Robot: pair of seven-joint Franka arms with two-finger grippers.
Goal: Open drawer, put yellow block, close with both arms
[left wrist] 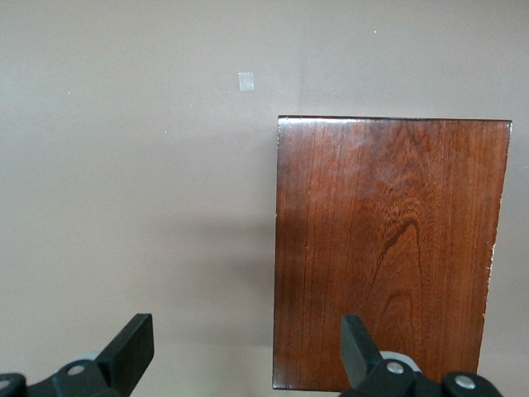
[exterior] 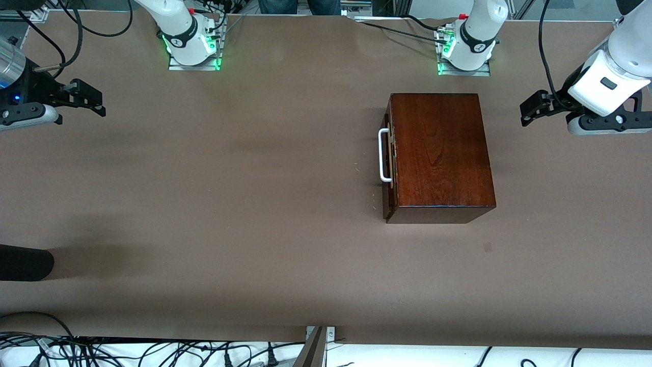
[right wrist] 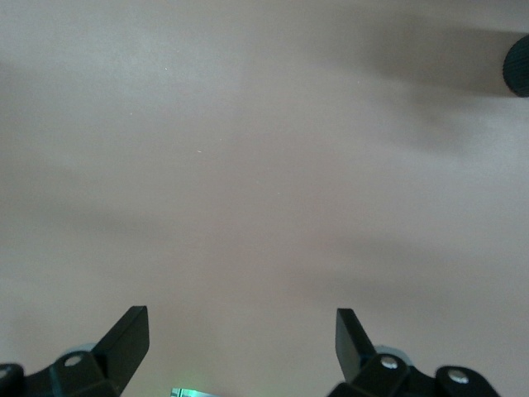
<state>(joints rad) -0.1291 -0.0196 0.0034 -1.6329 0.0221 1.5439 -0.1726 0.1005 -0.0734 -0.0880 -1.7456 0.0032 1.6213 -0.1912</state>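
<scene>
Reddish-brown wooden box (exterior: pixel 440 153) — no writing.

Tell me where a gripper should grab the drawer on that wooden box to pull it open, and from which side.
Grip the white U-shaped handle on the drawer, which is shut in the wooden box. The bar stands clear of the front that faces the right arm's end of the table, so probably come from that end, fingers closing across the bar. Both the right gripper and the left gripper wait open, away from the box.
</scene>
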